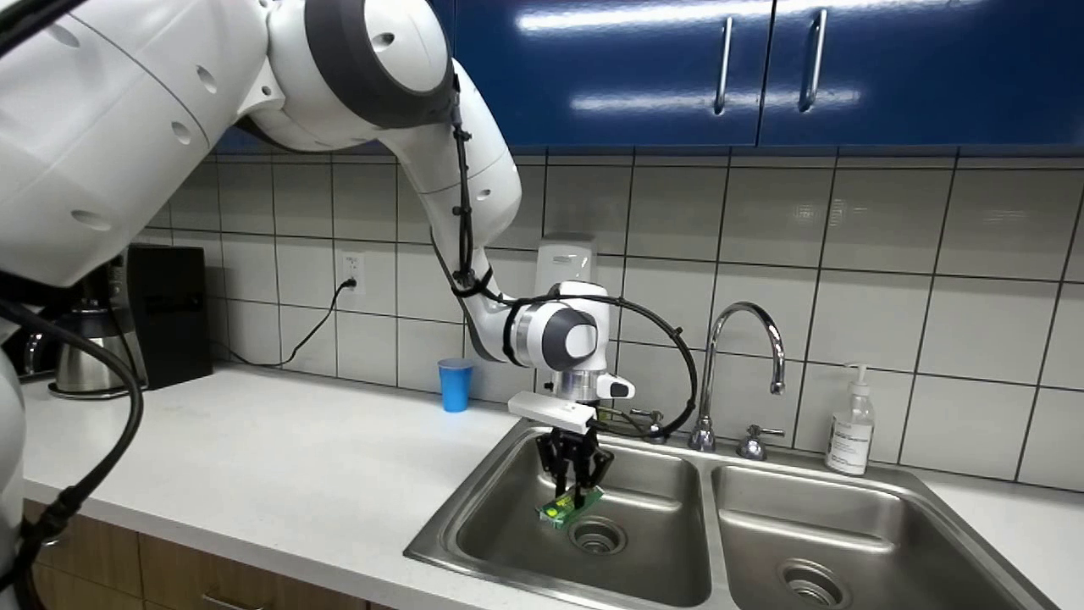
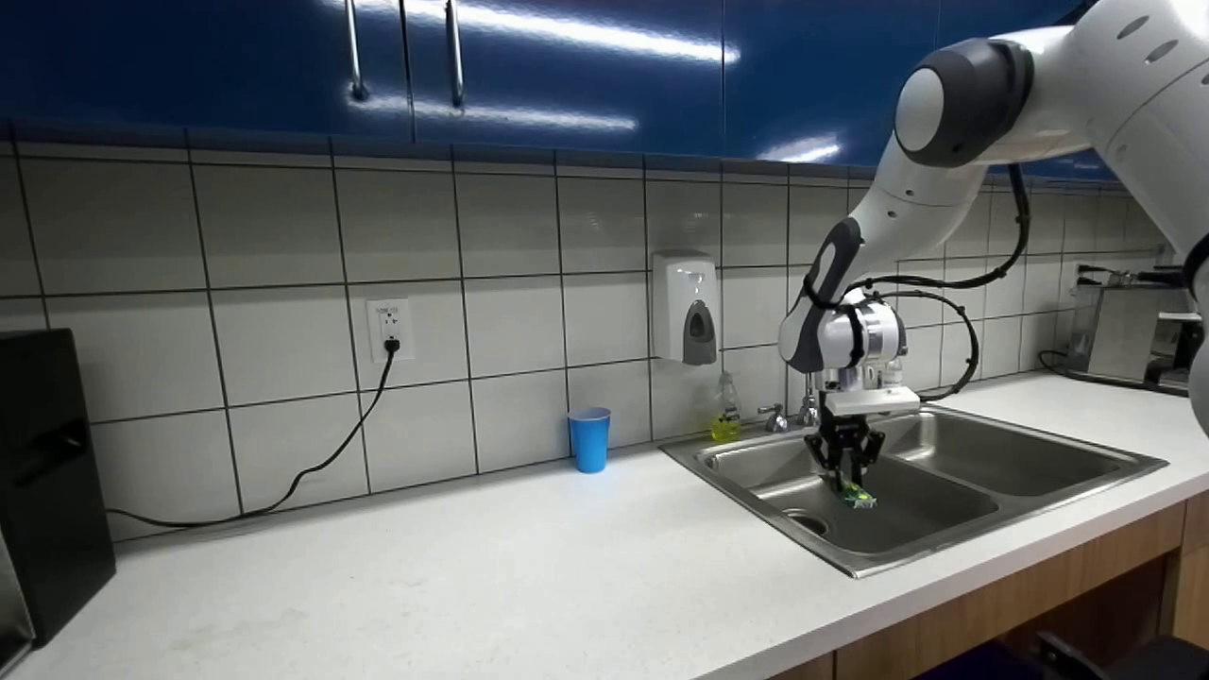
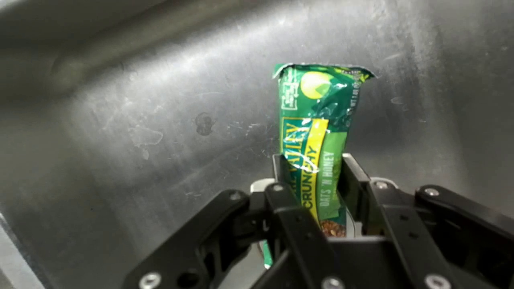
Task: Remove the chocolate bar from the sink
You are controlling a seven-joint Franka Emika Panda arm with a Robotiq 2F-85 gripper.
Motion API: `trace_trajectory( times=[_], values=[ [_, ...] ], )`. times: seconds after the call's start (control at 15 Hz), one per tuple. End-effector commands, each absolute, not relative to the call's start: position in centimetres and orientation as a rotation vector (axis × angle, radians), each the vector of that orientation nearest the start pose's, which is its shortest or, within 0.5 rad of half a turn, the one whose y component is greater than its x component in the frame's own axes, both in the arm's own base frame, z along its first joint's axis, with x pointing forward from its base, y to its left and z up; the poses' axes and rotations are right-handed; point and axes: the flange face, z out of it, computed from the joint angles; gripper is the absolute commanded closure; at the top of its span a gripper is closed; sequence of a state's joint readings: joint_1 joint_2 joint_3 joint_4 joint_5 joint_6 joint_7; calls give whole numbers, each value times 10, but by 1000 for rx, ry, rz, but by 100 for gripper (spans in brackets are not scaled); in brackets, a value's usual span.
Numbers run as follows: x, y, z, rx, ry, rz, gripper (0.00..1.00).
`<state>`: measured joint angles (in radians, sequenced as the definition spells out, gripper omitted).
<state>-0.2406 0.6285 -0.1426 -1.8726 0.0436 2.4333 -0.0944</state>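
While your tool [image 3: 315, 170] pinches it in the sink [image 1: 713, 529], the green bar [image 3: 313, 116] points to twelve o'clock in the wrist view.

Your wrist view looked steeply down into the sink [image 3: 200, 168], close over the granola bar [image 3: 315, 108], past your hand [image 3: 315, 168]. From farther off, both exterior views faced the tiled wall [image 1: 673, 207] across the counter [image 2: 378, 586], slightly downward, sharing the sink, your arm [image 2: 926, 200] and the blue cup [image 2: 590, 441].
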Motion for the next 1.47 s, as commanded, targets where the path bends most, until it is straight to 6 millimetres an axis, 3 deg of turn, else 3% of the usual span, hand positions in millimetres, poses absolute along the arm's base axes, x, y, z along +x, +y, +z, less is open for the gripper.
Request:
trace_trajectory(
  times=[0.0,0.2,0.53,1.07,1.4],
  values=[
    [578,-209,201,-3163,328,207,90],
    [584,-181,214,-3193,218,241,90],
    [594,-113,220,-3244,-64,287,90],
    [595,0,195,-3231,-475,373,90],
    [587,51,185,-3201,-671,395,90]
  ],
)
